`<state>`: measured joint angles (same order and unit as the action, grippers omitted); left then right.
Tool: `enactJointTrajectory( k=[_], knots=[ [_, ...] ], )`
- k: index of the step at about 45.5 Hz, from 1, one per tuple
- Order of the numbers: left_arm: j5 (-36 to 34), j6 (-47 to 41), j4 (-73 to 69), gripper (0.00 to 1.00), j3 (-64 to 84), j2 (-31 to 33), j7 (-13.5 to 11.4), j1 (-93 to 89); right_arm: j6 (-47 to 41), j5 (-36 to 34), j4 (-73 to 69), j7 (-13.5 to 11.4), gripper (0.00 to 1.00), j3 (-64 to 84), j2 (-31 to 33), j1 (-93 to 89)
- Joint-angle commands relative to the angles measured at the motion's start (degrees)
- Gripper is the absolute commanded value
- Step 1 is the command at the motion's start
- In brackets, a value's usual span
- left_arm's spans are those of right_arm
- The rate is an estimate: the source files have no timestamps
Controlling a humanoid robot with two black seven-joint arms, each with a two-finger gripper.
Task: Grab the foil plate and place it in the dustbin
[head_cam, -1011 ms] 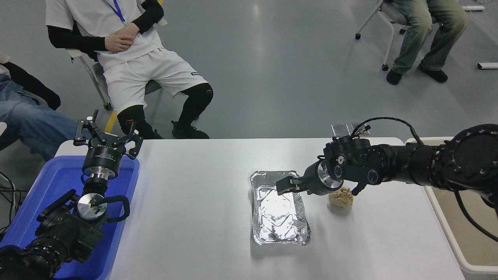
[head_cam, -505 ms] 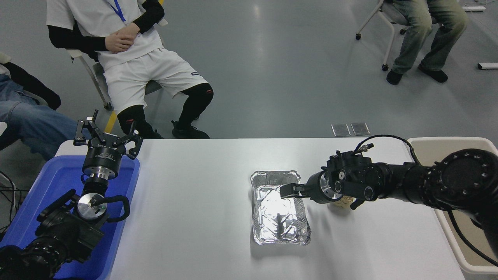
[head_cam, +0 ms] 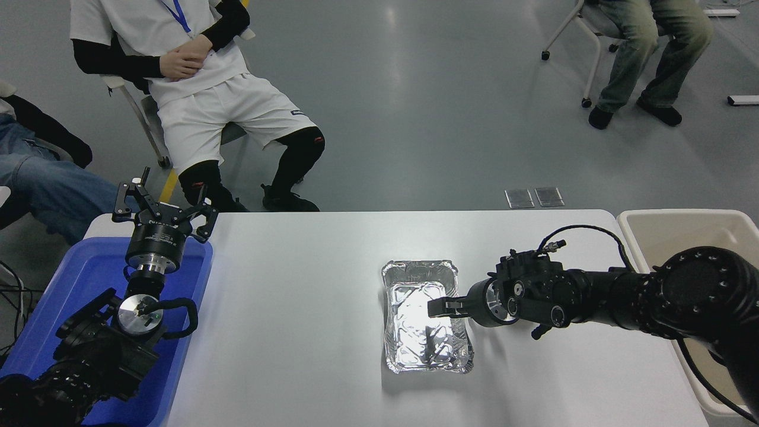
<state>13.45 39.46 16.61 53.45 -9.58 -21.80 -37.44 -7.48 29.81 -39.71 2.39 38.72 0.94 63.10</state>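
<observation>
The foil plate (head_cam: 415, 338) is a shiny silver rectangular tray lying flat at the middle of the white table (head_cam: 296, 308), its long side running away from me. My right gripper (head_cam: 442, 308) reaches in from the right and sits low over the tray's right half, about midway along its length. I cannot see whether it is open or shut. The dustbin (head_cam: 682, 216) is a large beige bin at the table's right end, partly hidden behind my right arm. My left gripper (head_cam: 163, 207) is parked at the lower left, open and empty.
A blue plastic tub (head_cam: 89, 279) stands at the table's left end under my left arm. A small tan wad seen earlier is hidden behind my right wrist. People sit on chairs beyond the far edge, at top left (head_cam: 195, 89) and top right (head_cam: 646, 35).
My right gripper has moved nearer to me and lower along the tray's right side. The arm still lies across the dustbin and now covers the tan wad. The left arm has not moved.
</observation>
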Motion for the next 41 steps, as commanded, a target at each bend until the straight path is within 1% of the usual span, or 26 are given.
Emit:
enactJointTrajectory(
  k=[1,4,6,10,31,38,41],
  knots=[
    [0.00,0.01,0.00,0.99,-0.02,0.00,0.00,0.00,3.00,0.16,-0.10,-0.63,0.60,0.31,-0.15,-1.05],
    [0.00,0.01,0.00,0.99,0.07,0.00,0.00,0.00,2.91,0.16,-0.37,-0.63,0.48,0.57,-0.07,-1.13],
    [0.00,0.01,0.00,0.99,-0.02,0.00,0.00,0.00,2.73,0.16,-0.63,-0.63,0.37,0.66,0.02,-1.14],
    [0.00,0.01,0.00,0.99,-0.02,0.00,0.00,0.00,2.21,-0.01,-0.81,-0.63,0.00,0.57,0.20,-1.22],
    [0.00,0.01,0.00,0.99,0.07,0.00,0.00,0.00,1.86,-0.10,-2.03,-0.63,0.00,0.31,1.34,-0.61],
    [0.00,0.01,0.00,0.99,-0.02,0.00,0.00,0.00,0.63,0.16,-7.39,-0.72,0.00,0.57,4.85,2.81],
    [0.00,0.01,0.00,0.99,-0.02,0.00,0.00,0.00,-1.48,1.21,-11.17,-0.72,0.00,1.27,7.40,5.71]
  ],
)
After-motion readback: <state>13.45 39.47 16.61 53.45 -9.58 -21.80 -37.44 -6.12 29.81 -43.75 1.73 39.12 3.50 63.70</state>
